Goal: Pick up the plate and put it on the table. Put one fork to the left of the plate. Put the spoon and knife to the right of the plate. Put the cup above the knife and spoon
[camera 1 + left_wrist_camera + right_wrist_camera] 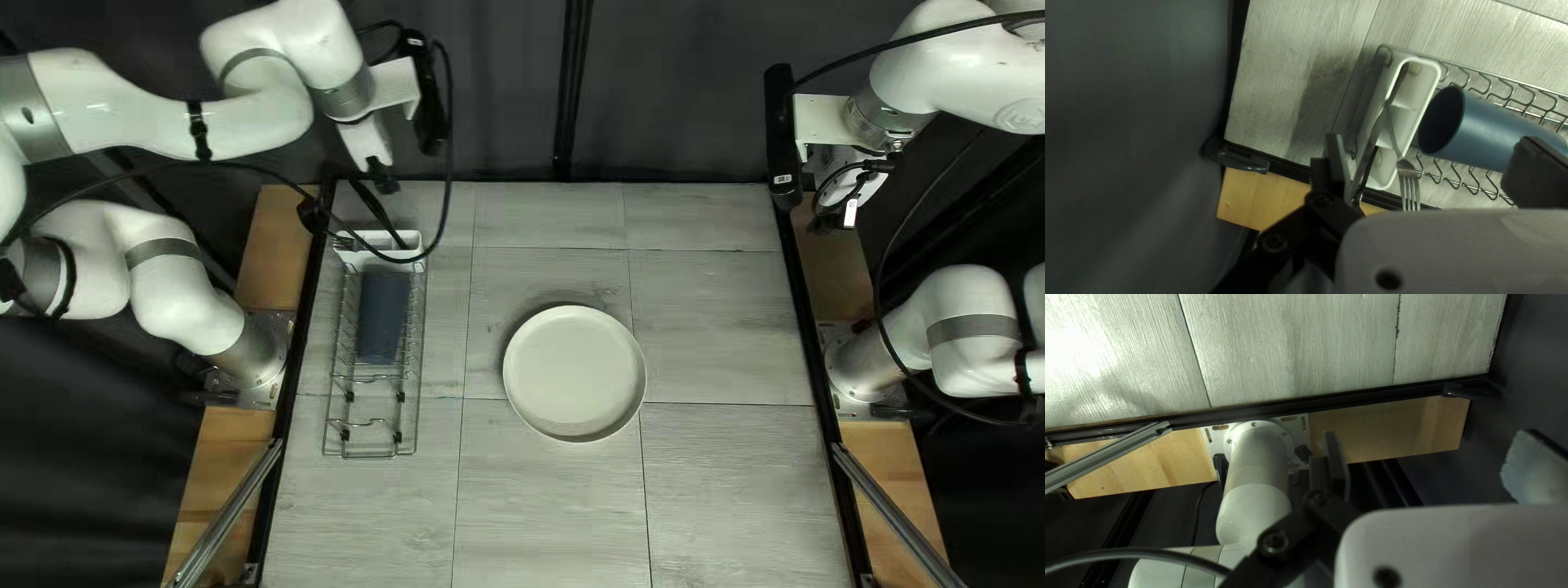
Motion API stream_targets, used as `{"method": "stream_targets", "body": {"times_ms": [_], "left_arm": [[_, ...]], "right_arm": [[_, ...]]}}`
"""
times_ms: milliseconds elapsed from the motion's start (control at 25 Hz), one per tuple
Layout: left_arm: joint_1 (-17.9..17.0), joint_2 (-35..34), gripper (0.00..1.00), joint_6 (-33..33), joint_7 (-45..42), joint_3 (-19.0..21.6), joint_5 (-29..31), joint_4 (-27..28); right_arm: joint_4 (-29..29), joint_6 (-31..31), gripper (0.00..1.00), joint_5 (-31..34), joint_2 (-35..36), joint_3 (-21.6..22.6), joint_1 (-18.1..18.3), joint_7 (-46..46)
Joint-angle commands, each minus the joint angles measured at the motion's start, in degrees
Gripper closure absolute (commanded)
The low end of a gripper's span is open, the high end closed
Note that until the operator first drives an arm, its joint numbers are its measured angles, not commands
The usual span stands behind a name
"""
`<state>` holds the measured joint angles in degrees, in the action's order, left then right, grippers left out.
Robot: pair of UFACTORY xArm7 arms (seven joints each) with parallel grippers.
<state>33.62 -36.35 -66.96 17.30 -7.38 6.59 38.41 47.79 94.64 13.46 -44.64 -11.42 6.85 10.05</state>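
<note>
Fork [1405,168], at upper left of the top left view, maybe pulling crossed cutlery [1373,136] along if pinched too deep by left gripper [1430,139], open like right gripper [1428,434]

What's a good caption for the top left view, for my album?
A pale plate sits on the table, while a blue cup lies sideways in a wire rack.

Dark curtain [680,87], pale wood-grain table [544,512], black edging [807,327]

No legible text, label, number or sign; round mark [1023,114] on right arm [964,65] unreadable.
</note>
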Motion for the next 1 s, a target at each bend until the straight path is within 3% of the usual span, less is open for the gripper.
{"method": "stream_targets", "body": {"times_ms": [40, 480, 560, 600, 680, 1000], "left_arm": [[1.3, -2.7, 0.00, 1.0, -0.3, -1.2, 0.2, -3.4], [3.0, -4.6, 0.00, 5.6, 1.2, -5.1, -0.5, -10.5], [2.8, -4.2, 0.19, 6.6, 1.4, -5.6, -0.9, -11.2], [2.8, -4.1, 0.90, 6.8, 1.5, -5.7, -1.0, -11.3], [2.6, -3.7, 0.99, 7.4, 1.7, -6.0, -1.4, -11.4], [1.8, -5.0, 1.00, 5.9, 1.8, -5.6, -2.4, -10.2]], "right_arm": [[0.0, 0.0, 0.00, 0.0, 0.0, 0.0, 0.0, 0.0], [0.0, 0.0, 0.00, 0.0, 0.0, 0.0, 0.0, 0.0], [0.0, 0.0, 0.00, 0.0, 0.0, 0.0, 0.0, 0.0], [0.0, 0.0, 0.00, 0.0, 0.0, 0.0, 0.0, 0.0], [0.0, 0.0, 0.00, 0.0, 0.0, 0.0, 0.0, 0.0], [0.0, 0.0, 0.00, 0.0, 0.0, 0.0, 0.0, 0.0]]}}
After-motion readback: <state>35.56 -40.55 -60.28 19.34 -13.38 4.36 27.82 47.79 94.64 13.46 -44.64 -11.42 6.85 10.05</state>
